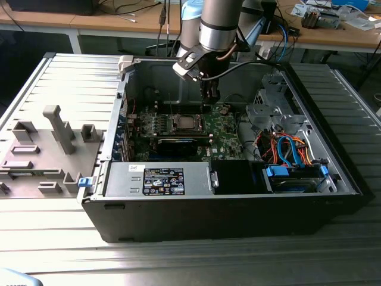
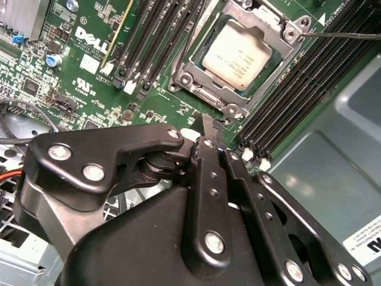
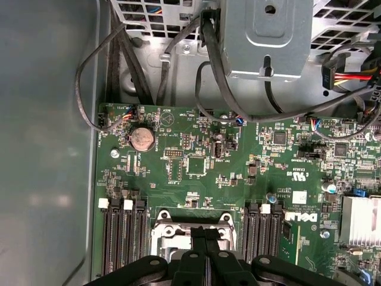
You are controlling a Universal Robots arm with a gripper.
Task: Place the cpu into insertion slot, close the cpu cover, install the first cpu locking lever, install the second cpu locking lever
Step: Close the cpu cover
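— So, how far along is it, would you say?

— Partway, I'd judge. The cpu (image 2: 238,55) already sits in the insertion slot (image 1: 174,124) on the green motherboard (image 3: 196,161), and the cpu cover (image 2: 193,59) appears to lie flat around it, with the chip showing through its window.

— And the locking levers?

— One thin wire lever (image 2: 339,36) juts out sideways from the socket's corner, across the memory slots (image 2: 297,89). To me that reads as not yet latched. The other lever I can't make out with any confidence, so I'd count the lever steps as open work.

— Where's the tool?

— Down inside the computer case (image 1: 238,208), in the exterior view just to that view's right of the socket. In the second wrist view the tool (image 2: 205,122) has its fingers pressed together with nothing between them, tips just beside the socket's near corner, apparently above the board.

— How does the chip look?

— Small, flat and square, with a dull pale metal top. It sits level and squarely framed by the silvery plate, with no edge visibly riding up.
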